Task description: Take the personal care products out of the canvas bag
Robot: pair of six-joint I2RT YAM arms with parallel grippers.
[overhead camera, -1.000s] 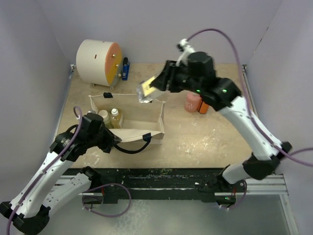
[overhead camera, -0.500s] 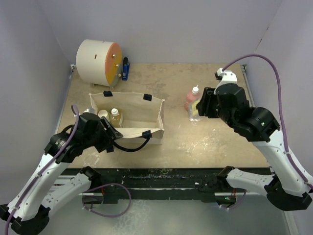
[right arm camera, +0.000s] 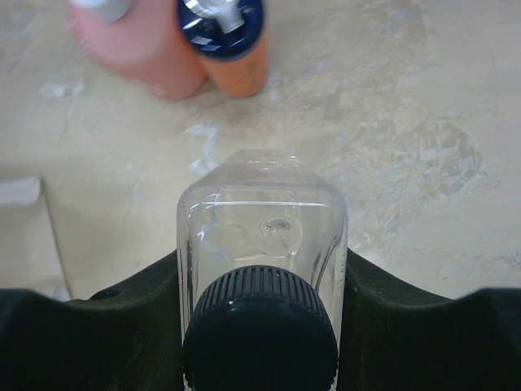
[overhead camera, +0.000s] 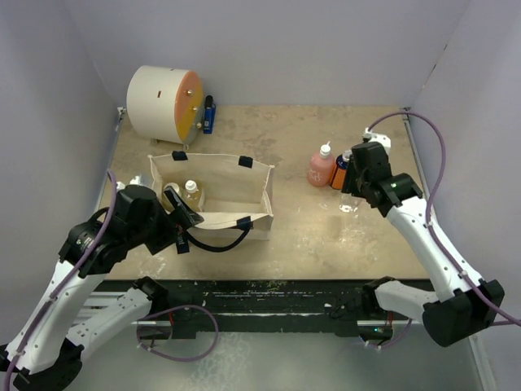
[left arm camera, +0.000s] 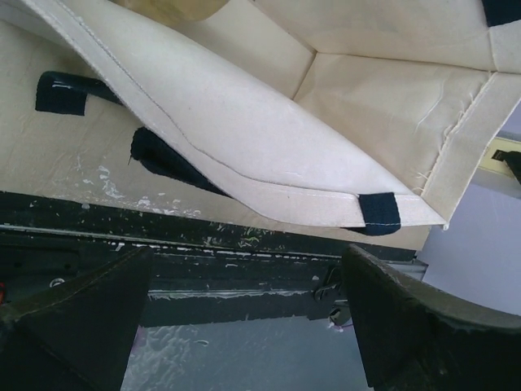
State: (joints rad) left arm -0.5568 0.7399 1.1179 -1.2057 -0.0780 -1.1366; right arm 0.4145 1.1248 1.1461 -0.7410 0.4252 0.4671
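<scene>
Farthest left, the left gripper [left arm camera: 248, 261] stands at the near wall of the canvas bag [overhead camera: 216, 173], its jaws spread wide with nothing between them. Inside the bag, at its left end, stands a tiny yellowish white-capped bottle [overhead camera: 191, 194]. A second small container [overhead camera: 172, 191] beside it is partly hidden by the gripper, so its kind cannot be told. The bag's dark strap handle [overhead camera: 216, 247] loops onto the surface in front.

To the right, well apart from the bag, the pink white-capped bottle [overhead camera: 321, 167] and the orange dark-capped bottle [overhead camera: 339, 173] stand upright, just beside each other. Nearer than these, the right gripper [right arm camera: 260, 273] has its jaws closed on the sides of the clear dark-capped bottle [right arm camera: 260, 212]. Whether the base of this bottle rests on the surface cannot be told.

Probable hazards: if the jaws open before the base is seated, the clear bottle is likely to topple and may knock the two bottles just beyond it. At the bag, nothing pins the soft fabric. A reach inside could drag or fold the sagging near wall, and the strap could catch a finger.

The surface [overhead camera: 301, 232] is beige, mottled and smeared with white, and pale lavender walls enclose it on three sides. A white drum with an orange face [overhead camera: 159, 102] and a small blue item [overhead camera: 209, 114] sit at the back left.
</scene>
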